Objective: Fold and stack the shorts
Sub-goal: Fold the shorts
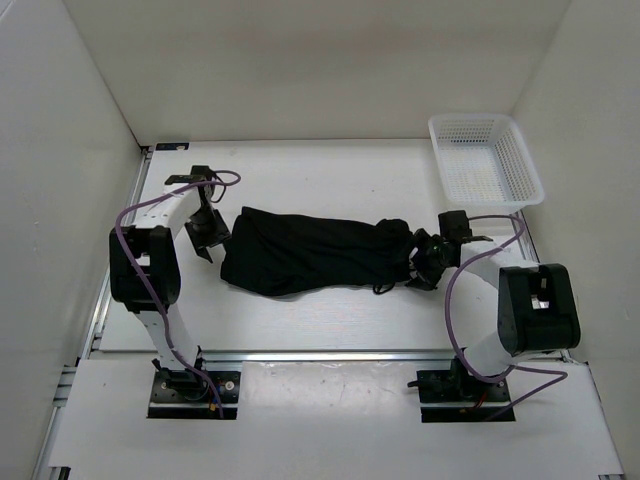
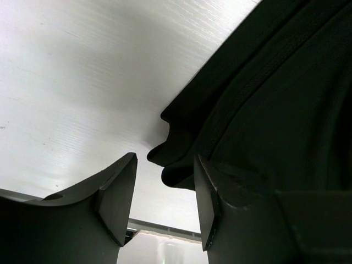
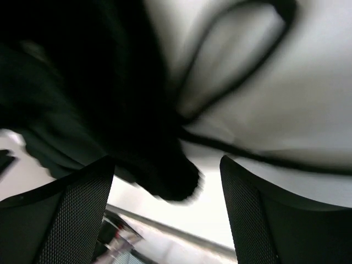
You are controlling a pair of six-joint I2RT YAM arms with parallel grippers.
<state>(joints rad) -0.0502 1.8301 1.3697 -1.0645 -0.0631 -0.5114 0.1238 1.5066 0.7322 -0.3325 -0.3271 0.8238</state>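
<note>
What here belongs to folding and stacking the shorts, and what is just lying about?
Part of the job:
- black shorts, stretched out across the table
- left gripper, open at their left end
- right gripper, open at their right end

Just lying about:
- white mesh basket, in the far right corner, apart from the shorts

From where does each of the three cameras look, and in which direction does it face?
Top external: above and behind, looking down at table, black shorts and white basket; left arm and right arm show.
Left wrist: on the left arm, facing the shorts' edge on the table; the open left gripper shows.
Right wrist: on the right arm, facing the shorts and their drawstring; the open right gripper shows.
Shared: every view shows the shorts.
</note>
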